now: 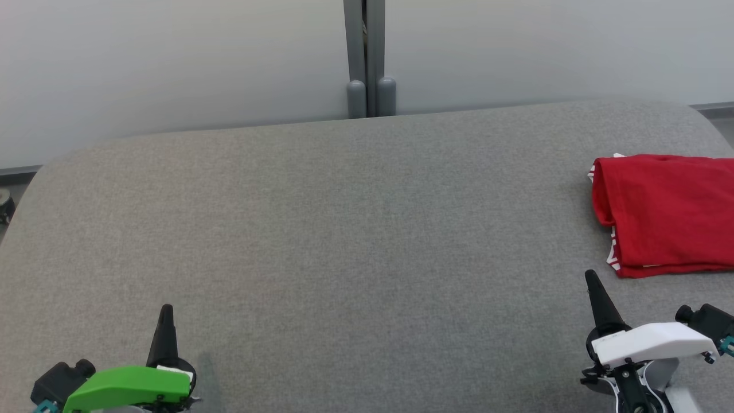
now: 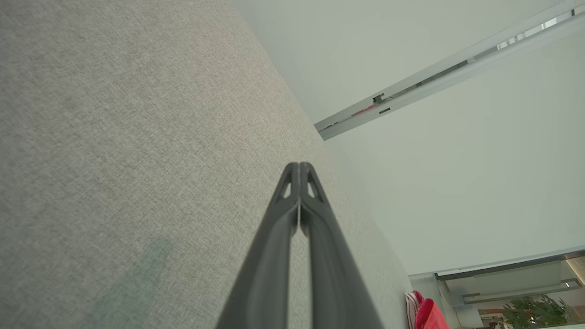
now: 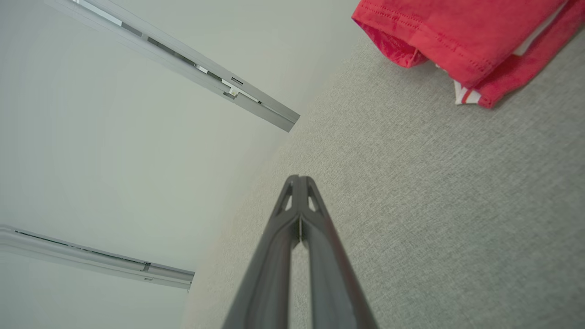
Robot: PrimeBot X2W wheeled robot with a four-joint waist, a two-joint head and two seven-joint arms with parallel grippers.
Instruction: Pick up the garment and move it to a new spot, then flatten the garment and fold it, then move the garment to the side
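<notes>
Both jaws closed, empty; we judge folded garment point(image 1: 665, 215) lies beyond right jaws because already set aside.

No readable text, labels, brands, numbers or signs anywhere

Tabletop point(image 1: 344, 229): grey woven cloth covering, matt, with a fine, slightly rough weave. Garment point(image 1: 665, 212): red knitted cloth, soft and matt, with stitched hems and a white-striped trim at one edge. Left end effector point(image 1: 166, 310) and right end effector point(image 1: 590, 276): long fingers point(image 2: 269, 256) of dark grey, plastic-looking material, smooth with a dull sheen. Green cover point(image 1: 129, 384) behind the left end effector and white cover point(image 1: 654, 339) behind the right: smooth moulded plastic, lightly glossy. Wall panels point(image 1: 172, 69): pale, smooth, matt. Post point(image 1: 365, 57) between the panels: grey, metal-looking, satin.
</notes>
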